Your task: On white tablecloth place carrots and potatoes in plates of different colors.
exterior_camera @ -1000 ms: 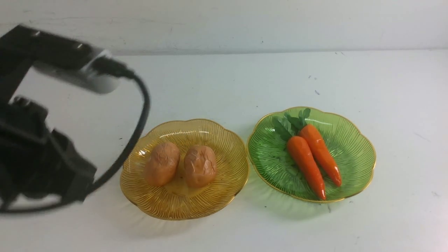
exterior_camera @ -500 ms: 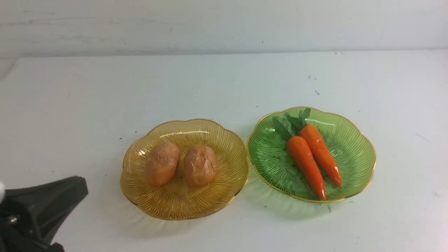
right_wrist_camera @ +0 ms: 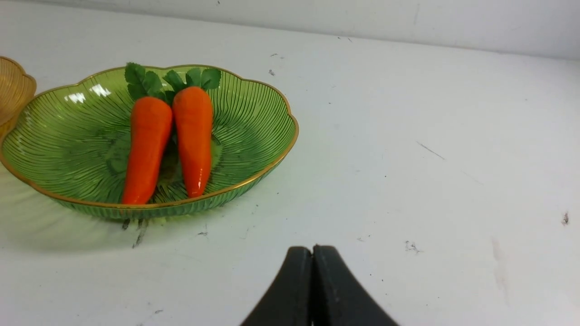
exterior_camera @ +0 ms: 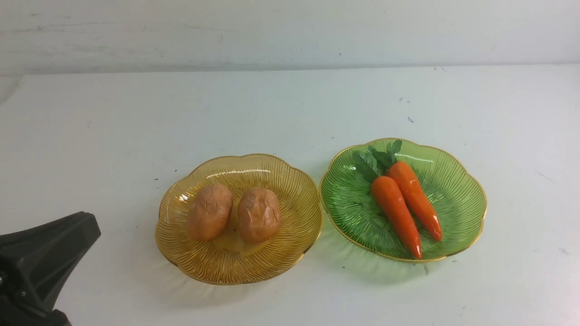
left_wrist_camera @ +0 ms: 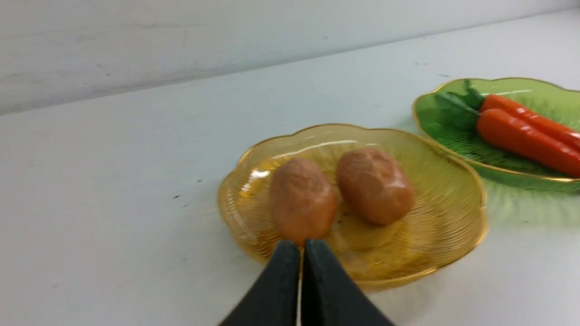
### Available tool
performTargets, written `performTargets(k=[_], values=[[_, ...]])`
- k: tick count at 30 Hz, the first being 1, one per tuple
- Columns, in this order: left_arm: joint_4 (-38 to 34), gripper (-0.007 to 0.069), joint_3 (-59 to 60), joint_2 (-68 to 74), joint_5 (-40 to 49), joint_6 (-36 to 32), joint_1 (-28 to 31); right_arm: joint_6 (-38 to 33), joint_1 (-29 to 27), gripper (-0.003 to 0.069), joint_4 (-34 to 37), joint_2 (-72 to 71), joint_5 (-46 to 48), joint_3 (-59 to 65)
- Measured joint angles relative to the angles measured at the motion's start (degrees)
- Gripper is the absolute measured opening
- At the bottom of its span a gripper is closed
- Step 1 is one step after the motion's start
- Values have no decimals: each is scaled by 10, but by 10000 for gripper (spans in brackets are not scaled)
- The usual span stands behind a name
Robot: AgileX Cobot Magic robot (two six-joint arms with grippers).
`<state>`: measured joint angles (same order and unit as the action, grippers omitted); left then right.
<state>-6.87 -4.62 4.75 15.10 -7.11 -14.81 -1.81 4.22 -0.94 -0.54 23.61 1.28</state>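
Note:
Two tan potatoes lie side by side in the amber plate on the white tablecloth. Beside it on the right, the green plate holds two orange carrots, leafy tops pointing away. My left gripper sits low at the front left, apart from the amber plate; in the left wrist view it is shut and empty, pointing at the nearer potato. The right gripper is shut and empty over bare cloth, to the right of the green plate. The front view does not show it.
The white wall runs along the cloth's far edge. Small dark specks mark the cloth behind the green plate. Bare cloth lies around both plates on every side.
The left arm dropped from high at the left to the low front-left corner, then shifted slightly. Plates, potatoes and carrots have not moved.

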Motion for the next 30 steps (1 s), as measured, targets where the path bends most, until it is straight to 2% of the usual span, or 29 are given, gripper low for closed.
performTargets(k=[4,11,17,30], values=[[25,-3,48,-49,-1,1,64,0,0,-15,0,0,0,0],[30,-3,62,-55,20,10,108,0,0,-15,0,0,0,0],[40,-3,62,-55,58,11,114,0,0,-15,0,0,0,0],[44,-3,62,-55,67,12,114,0,0,-15,0,0,0,0]])
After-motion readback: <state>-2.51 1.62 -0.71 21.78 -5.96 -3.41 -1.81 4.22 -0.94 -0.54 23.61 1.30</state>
